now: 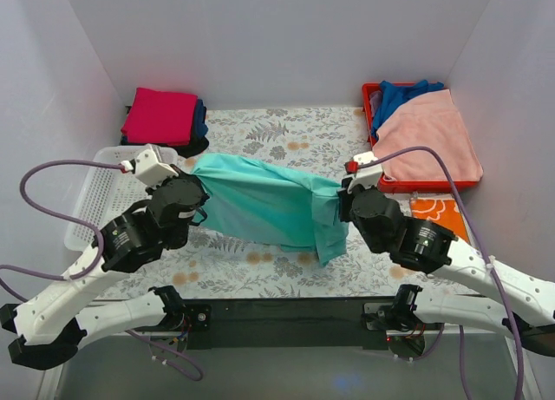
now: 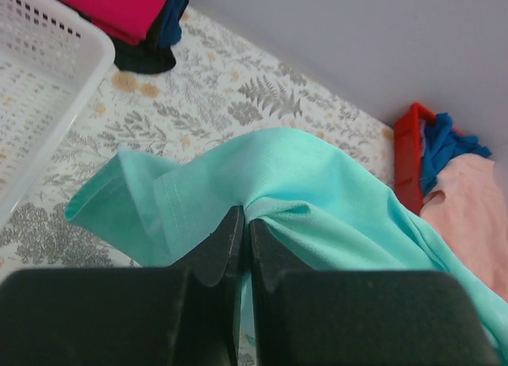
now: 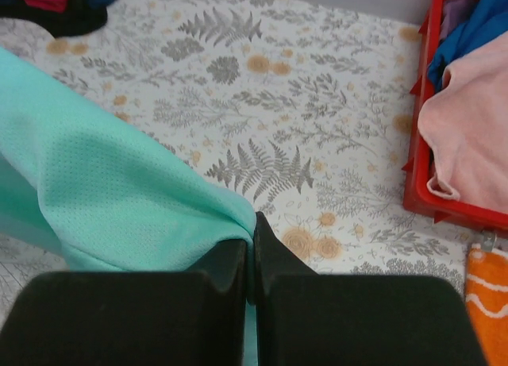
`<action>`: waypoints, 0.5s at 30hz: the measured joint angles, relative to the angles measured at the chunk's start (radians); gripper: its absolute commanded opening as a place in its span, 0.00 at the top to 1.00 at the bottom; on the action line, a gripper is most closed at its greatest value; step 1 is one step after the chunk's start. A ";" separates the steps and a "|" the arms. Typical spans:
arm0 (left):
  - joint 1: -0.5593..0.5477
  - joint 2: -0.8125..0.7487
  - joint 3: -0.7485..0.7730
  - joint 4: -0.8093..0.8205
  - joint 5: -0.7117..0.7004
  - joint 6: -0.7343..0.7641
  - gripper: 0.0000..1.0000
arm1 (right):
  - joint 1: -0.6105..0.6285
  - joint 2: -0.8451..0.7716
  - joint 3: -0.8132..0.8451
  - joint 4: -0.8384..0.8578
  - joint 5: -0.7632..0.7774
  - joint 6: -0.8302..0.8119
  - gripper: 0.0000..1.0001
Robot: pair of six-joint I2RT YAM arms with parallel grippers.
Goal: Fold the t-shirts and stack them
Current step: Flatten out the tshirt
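- While the teal shirt (image 1: 264, 205) hangs stretched over the surface (image 1: 286, 135), left end effector (image 2: 242, 233) and right end effector (image 3: 252, 237) are each clamped on its edge.
- Advised: hold tension even and lower both ends together so the cloth lands flat.
- Open room lies behind; basket (image 1: 91, 209) left, red bin (image 1: 368, 114) right, folded stack (image 1: 160, 115) far-left.

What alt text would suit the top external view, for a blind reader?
Two robot arms hold a mint-teal t-shirt stretched between them over a floral table, the left tool and right tool each shut on one end. A folded stack topped by a magenta shirt sits back left, a white basket near it; a red bin of clothes sits back right.
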State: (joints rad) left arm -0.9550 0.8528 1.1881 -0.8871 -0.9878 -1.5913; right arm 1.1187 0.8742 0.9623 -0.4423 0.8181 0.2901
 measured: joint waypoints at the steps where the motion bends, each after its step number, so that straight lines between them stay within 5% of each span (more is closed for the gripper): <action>1: 0.000 -0.006 0.026 -0.001 -0.008 0.019 1.00 | 0.000 -0.002 0.027 -0.001 0.003 -0.014 0.99; 15: -0.006 -0.095 0.142 0.000 0.080 0.167 1.00 | 0.008 -0.138 0.214 0.012 -0.168 -0.191 0.99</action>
State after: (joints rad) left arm -0.9615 0.7574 1.3300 -0.8871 -0.9073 -1.4242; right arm 1.1263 0.7361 1.1767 -0.4305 0.6502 0.0994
